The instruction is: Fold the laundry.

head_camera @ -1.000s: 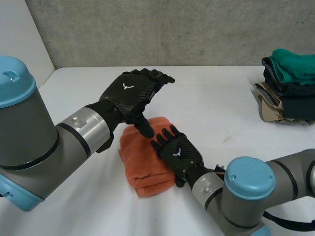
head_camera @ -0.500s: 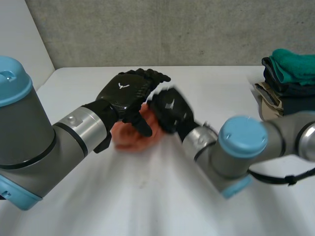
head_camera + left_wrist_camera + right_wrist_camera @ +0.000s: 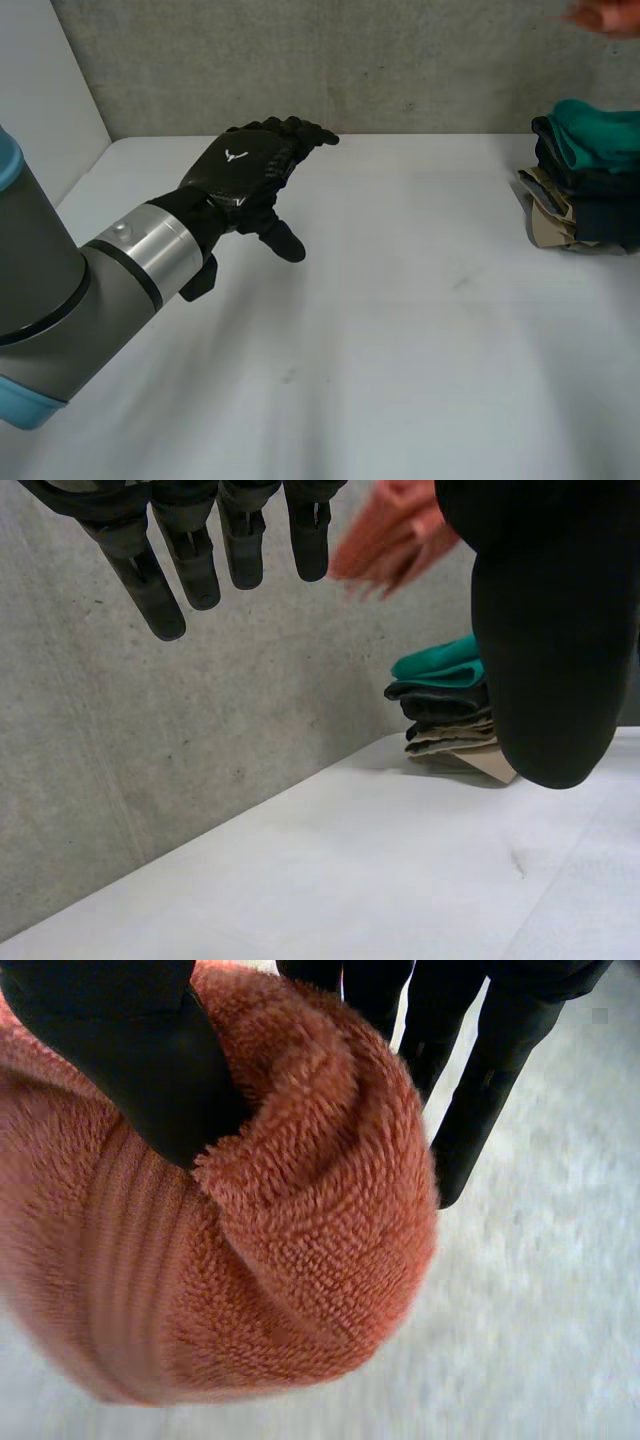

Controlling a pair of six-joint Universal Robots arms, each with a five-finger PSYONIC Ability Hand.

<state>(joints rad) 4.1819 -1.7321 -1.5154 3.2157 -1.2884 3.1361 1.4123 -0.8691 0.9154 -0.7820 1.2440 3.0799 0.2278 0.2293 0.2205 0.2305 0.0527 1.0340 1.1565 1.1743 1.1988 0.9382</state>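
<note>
Two hands, one towel: the robot's right hand [image 3: 110, 1050] is clamped on a thick orange terry-cloth towel [image 3: 280, 1260], with the thumb dug into the pile and the fingers curled round behind it.
Where the towel is: lifted clear of the white table [image 3: 400, 350]. From the left wrist it is an orange blur high against the grey concrete wall [image 3: 150, 760], above the stack.
Left hand [image 3: 245, 170]: hovering over the table and carrying nothing, fingers loose and nearly straight, thumb hanging down, touching nothing.
Stack: a neat stack of folded clothes [image 3: 585, 170], green on top with dark and beige layers beneath, at the table's right side and well apart from the left hand.
Done so far: the towel reads as a compact bundle, so I'd call its folding finished; several pieces are already stacked.
Left to do: by my reckoning, land the towel on the stack and let go. I can't tell whether more laundry waits.
</note>
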